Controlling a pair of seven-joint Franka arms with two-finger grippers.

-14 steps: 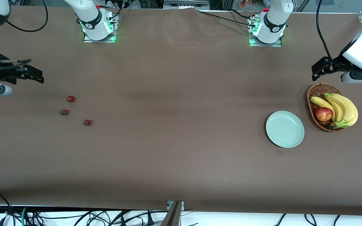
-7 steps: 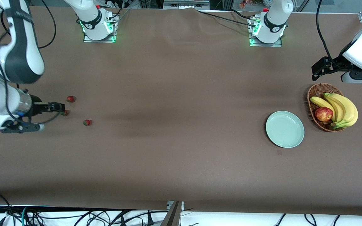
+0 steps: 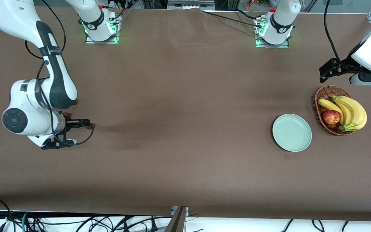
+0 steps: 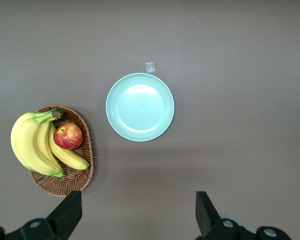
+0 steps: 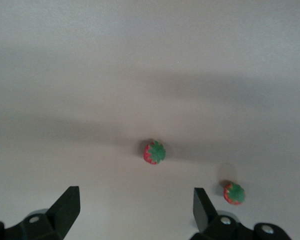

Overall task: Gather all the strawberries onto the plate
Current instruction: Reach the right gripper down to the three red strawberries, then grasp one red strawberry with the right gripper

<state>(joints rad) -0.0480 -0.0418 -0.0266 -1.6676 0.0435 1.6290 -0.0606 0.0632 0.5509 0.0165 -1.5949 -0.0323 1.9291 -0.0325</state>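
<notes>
Your right end effector (image 3: 87, 123) hangs open over the strawberries (image 5: 154, 152), lined up for a pick, well apart from the plate (image 3: 291, 132). Left end effector (image 4: 137, 210) waits open above that plate.

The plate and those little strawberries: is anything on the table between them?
No. In the front view only bare brown table lies between the plate and the strawberries under the right gripper.

I see a matt brown cloth table cover (image 3: 185, 135), a smooth glossy mint-green round plate (image 3: 292, 132), and a rough brown woven wicker basket (image 3: 321, 96).
</notes>
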